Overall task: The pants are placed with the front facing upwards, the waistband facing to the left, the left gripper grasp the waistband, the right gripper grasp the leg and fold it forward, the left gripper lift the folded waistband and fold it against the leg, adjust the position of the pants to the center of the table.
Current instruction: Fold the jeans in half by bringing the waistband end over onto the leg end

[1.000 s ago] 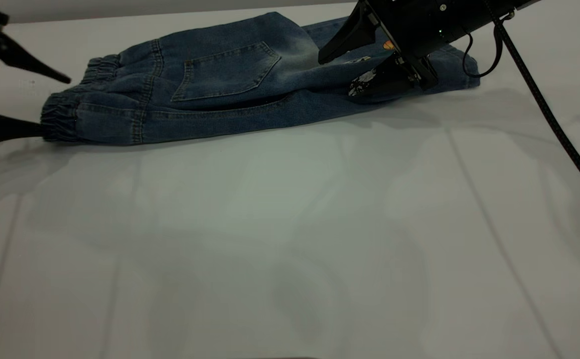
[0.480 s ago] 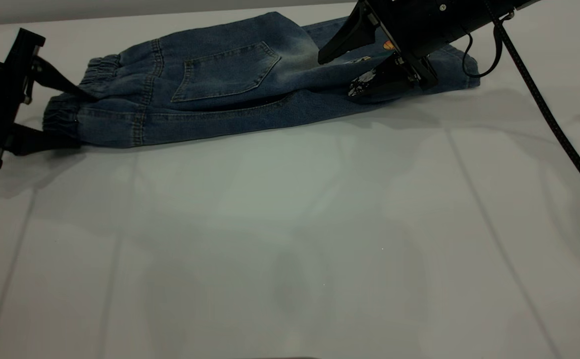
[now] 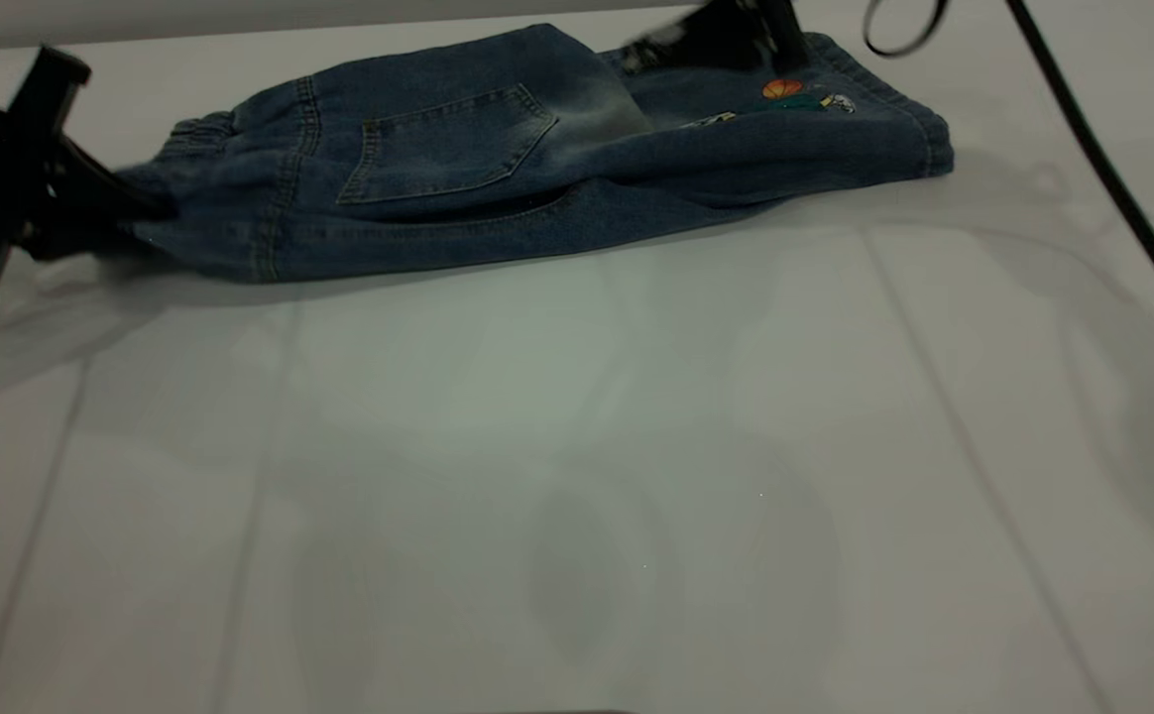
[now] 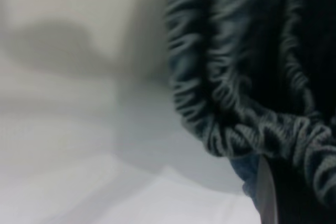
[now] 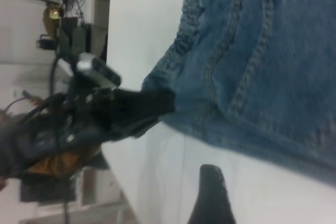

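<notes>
Faded matt denim pants (image 3: pixel 498 159), ruffled elastic waistband (image 4: pixel 236 108), smooth table (image 3: pixel 577 446)

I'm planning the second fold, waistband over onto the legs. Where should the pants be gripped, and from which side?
Grip the gathered waistband at the pants' left end, coming in low along the table from the left: the bunched edge there looks thick enough to pinch. The left gripper is shut on it there; the right gripper is up over the leg end.
</notes>
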Tool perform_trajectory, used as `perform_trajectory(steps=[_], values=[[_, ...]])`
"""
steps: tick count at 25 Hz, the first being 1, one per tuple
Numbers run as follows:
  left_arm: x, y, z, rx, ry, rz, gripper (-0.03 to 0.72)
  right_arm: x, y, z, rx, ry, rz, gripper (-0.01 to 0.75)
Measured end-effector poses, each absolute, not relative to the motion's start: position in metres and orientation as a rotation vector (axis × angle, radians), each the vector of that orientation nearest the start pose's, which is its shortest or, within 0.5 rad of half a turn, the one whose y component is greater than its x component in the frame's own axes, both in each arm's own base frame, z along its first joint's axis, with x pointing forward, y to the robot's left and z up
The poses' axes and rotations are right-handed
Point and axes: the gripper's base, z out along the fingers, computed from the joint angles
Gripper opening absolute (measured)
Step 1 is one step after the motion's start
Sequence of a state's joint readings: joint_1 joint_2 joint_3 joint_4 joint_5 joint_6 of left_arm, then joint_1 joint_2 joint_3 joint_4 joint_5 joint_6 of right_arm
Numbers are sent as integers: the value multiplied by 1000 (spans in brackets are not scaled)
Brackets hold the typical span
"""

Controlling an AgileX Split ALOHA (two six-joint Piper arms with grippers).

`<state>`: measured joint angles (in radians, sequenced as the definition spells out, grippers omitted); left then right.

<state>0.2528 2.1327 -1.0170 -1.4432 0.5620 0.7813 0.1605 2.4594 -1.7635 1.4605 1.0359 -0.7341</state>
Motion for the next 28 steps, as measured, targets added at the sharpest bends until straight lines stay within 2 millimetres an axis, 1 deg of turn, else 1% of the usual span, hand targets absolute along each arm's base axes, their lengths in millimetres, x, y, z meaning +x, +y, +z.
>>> perform_trajectory(steps=[2,5,7,10,13,17,18,20,23,26,28], values=[[368,44,85,-927,2457,-864,81,478,172,114,11,2401,1515,454],[369,39,117,-795,2419,-847,81,474,201,110,-4,2427,1400,454],[369,31,139,-680,2403,-828,81,469,219,107,-30,2446,1330,454],[365,16,169,-536,2379,-811,81,462,241,103,-72,2458,1243,454],[358,2,197,-426,2342,-804,81,455,257,96,-92,2471,1215,454],[347,-13,232,-271,2281,-784,81,444,272,72,-113,2526,1220,454],[344,-15,240,-241,2266,-779,81,441,275,66,-121,2544,1231,454],[340,-17,250,-199,2246,-762,81,437,280,62,-175,2565,1241,454],[335,-19,260,-156,2231,-739,81,438,282,71,-318,2569,1218,454],[334,-22,262,-133,2229,-733,81,448,265,79,-414,2591,1101,454],[334,-26,262,-120,2230,-732,81,454,251,78,-407,2625,1026,454]])
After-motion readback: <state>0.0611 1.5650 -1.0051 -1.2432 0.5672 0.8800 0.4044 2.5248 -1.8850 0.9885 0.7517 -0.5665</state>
